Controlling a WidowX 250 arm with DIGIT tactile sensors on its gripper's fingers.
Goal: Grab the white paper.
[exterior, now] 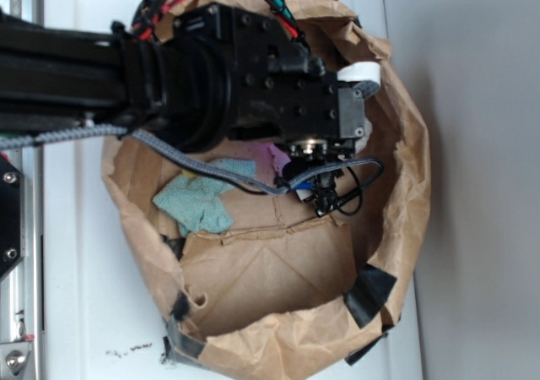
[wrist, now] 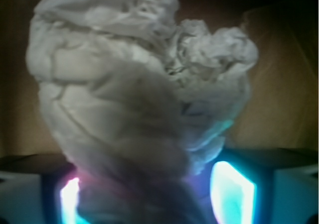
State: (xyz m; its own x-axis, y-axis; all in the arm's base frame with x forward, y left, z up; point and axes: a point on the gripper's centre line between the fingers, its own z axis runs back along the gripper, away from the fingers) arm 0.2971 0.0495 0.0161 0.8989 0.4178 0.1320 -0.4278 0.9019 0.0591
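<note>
We have the white paper (wrist: 134, 99) pinched in our gripper (wrist: 144, 194), with its crumpled top sticking out past the fingers (wrist: 232, 189). We think the grab is made, and next comes a slow lift out of the brown paper bag (exterior: 278, 270). From outside, our arm hides the paper.
</note>
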